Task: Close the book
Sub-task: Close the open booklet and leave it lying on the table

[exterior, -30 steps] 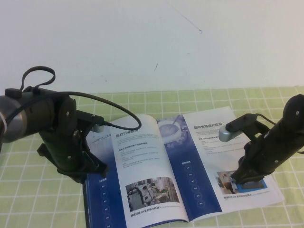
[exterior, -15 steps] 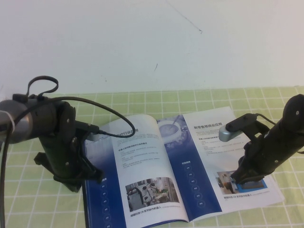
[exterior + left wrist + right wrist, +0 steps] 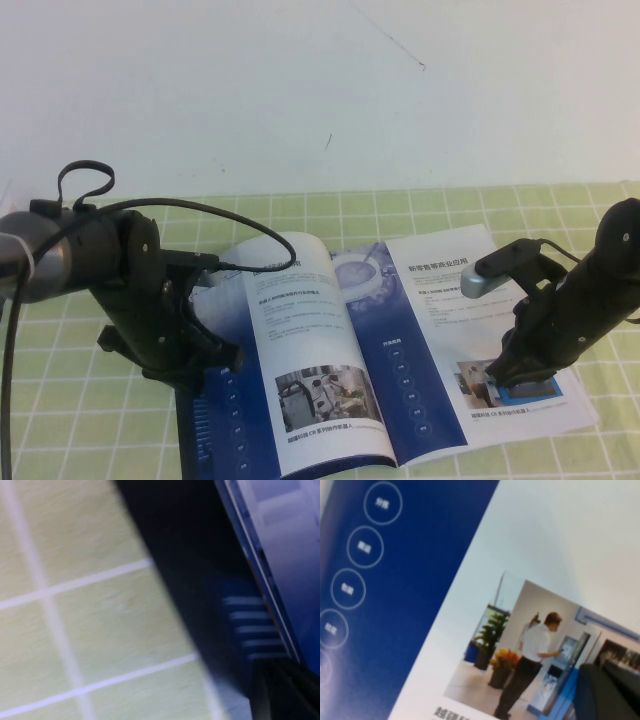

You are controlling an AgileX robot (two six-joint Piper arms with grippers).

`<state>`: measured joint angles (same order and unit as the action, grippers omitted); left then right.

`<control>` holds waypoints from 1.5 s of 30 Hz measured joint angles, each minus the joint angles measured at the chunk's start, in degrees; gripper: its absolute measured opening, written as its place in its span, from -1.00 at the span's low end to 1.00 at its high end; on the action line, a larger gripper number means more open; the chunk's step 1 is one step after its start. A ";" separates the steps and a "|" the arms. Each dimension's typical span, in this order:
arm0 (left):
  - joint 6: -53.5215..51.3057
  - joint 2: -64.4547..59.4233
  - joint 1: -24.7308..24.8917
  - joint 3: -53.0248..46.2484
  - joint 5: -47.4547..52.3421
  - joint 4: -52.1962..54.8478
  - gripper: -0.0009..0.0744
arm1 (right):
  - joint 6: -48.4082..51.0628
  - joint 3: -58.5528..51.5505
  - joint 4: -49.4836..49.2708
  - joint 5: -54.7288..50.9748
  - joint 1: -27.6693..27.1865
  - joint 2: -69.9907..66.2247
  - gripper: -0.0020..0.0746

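An open blue and white book lies on the green checked cloth. Its left page curls up off the table, bowed toward the spine. My left gripper sits low at the book's left edge, under that raised page; the left wrist view has the dark blue book edge right beside the left gripper. My right gripper is shut and its tip rests on the right page, over a printed photo. In the right wrist view the right gripper is on that photo page.
A white wall rises behind the table. A black cable loops from the left arm over the book's top left corner. Bare cloth lies left of the book and along the front left.
The left arm has shifted right, against the book's left edge, and the left page has lifted and bowed toward the spine. The right arm has held still.
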<state>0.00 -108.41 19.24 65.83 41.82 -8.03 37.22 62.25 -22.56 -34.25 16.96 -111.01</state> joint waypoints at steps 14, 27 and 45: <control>3.77 0.00 0.00 0.00 4.29 9.88 -0.98 | -0.10 0.00 0.00 -0.10 0.00 0.00 -0.95; 2.27 -0.46 0.10 0.11 3.30 5.07 -0.98 | -0.32 0.00 0.00 -0.10 0.00 0.00 -0.95; -41.29 -2.08 0.09 0.02 -1.56 -55.50 -0.98 | -0.84 -0.11 -1.39 0.70 0.00 0.78 -0.95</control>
<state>-41.29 -110.49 19.33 65.85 40.26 -63.53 36.38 62.14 -23.95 -33.56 16.96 -110.23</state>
